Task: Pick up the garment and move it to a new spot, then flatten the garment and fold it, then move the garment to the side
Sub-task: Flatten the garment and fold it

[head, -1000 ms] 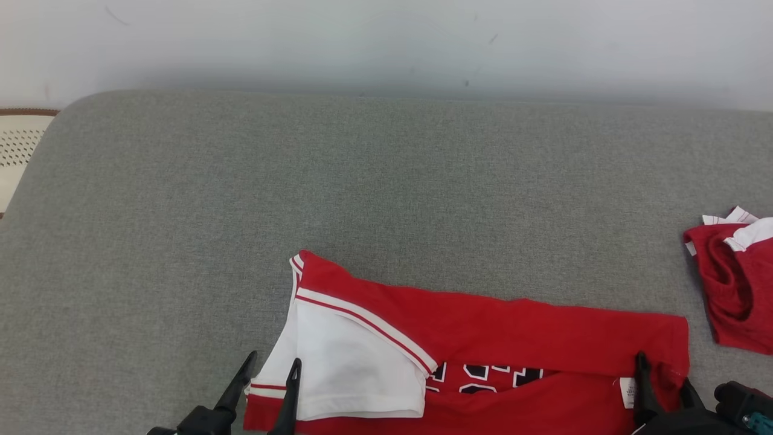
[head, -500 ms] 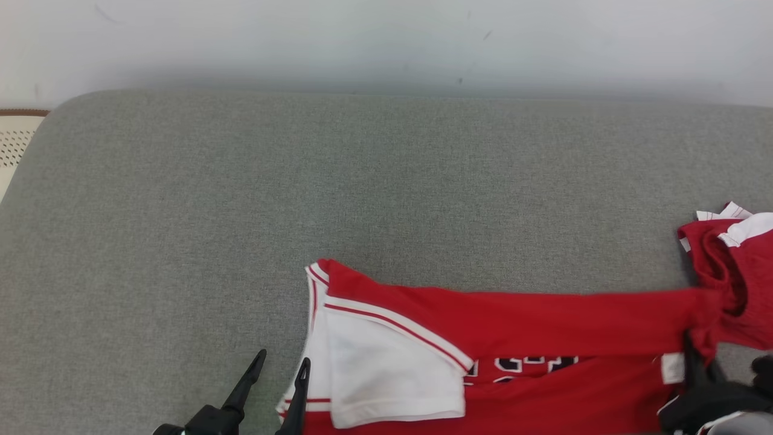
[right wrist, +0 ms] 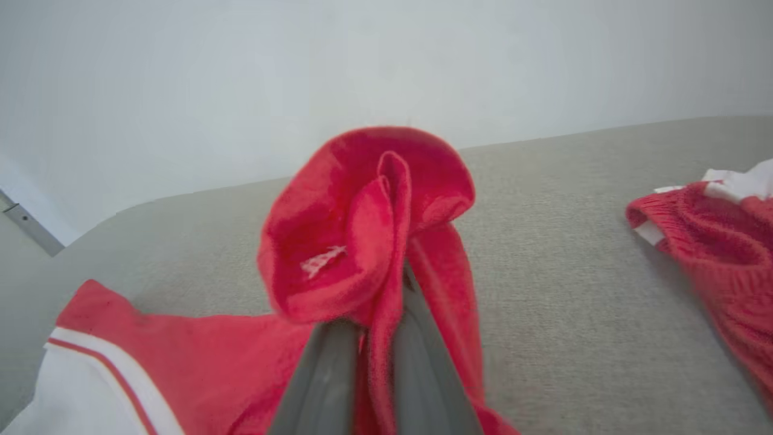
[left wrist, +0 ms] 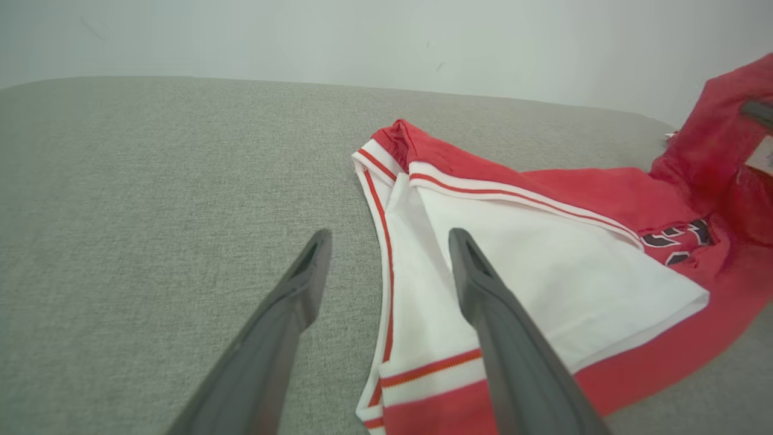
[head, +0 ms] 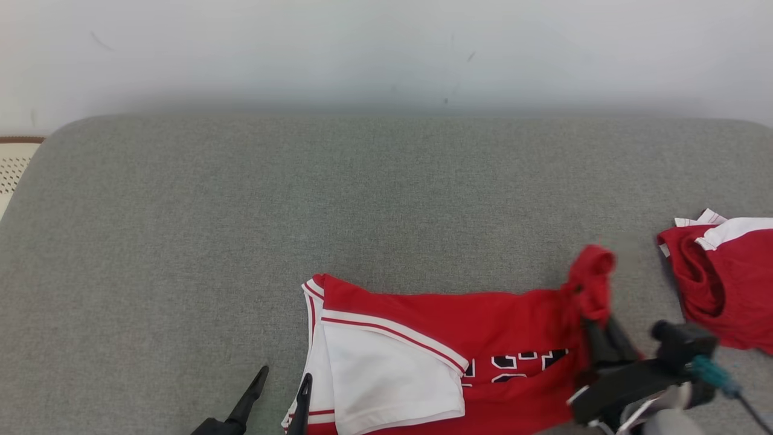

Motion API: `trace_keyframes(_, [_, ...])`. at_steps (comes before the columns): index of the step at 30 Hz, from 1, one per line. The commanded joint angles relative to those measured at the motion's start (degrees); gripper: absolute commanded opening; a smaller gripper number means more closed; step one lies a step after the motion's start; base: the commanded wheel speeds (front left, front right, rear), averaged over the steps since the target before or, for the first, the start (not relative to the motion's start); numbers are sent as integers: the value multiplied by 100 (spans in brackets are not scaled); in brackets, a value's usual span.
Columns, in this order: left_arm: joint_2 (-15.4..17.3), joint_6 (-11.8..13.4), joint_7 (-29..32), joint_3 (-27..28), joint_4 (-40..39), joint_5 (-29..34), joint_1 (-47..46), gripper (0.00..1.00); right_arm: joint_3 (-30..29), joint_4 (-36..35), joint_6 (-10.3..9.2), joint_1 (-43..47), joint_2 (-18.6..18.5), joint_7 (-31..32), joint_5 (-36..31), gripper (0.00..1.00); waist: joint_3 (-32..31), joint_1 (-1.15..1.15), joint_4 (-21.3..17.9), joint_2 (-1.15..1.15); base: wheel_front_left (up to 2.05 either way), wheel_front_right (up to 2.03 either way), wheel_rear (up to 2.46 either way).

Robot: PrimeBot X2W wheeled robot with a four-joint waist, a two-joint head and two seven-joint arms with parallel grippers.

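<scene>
The garment (head: 459,314) is a red jersey with a white sleeve panel and dark numbers, lying at the near edge of the grey padded surface (head: 241,211). My right gripper (head: 604,331) is shut on the garment's right end, which stands up bunched above the fingers (right wrist: 377,326). The pinched red cloth (right wrist: 362,223) curls over the fingertips and hides them. My left gripper (head: 285,374) is open at the garment's left end. In the left wrist view its right finger (left wrist: 483,290) is over the white sleeve (left wrist: 543,241) and its left finger is over bare grey fabric.
A second red and white garment (head: 724,290) lies crumpled at the right edge, close to my right arm, also seen as a red heap (right wrist: 712,241). A pale wall runs behind the surface. A cream perforated object (head: 12,166) sits past the left end.
My right gripper shut on the garment's right end, then lifted it and carried it leftward, bunching the cloth. The left gripper stayed open. The head camera shifted a little.
</scene>
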Motion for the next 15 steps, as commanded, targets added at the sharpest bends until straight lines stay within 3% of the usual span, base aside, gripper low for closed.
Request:
trace_keyframes(1, [4, -33, -31, -28, 0, -16, 57, 100, 369, -97, -6, 93, 4, 0, 97, 0, -56, 0, -30, -1, 0, 0, 0])
trace_keyframes(9, [5, -6, -31, -207, -45, -128, 12, 100, 2017, -73, -6, -353, 145, 3, 378, 0, -129, 0, 149, -1, 0, 0, 0])
trace_keyframes(15, [5, 33, -29, -412, -56, -200, -51, 100, 2655, 394, -6, -874, 337, 1, 437, 0, -96, 0, 648, -1, 0, 0, 0])
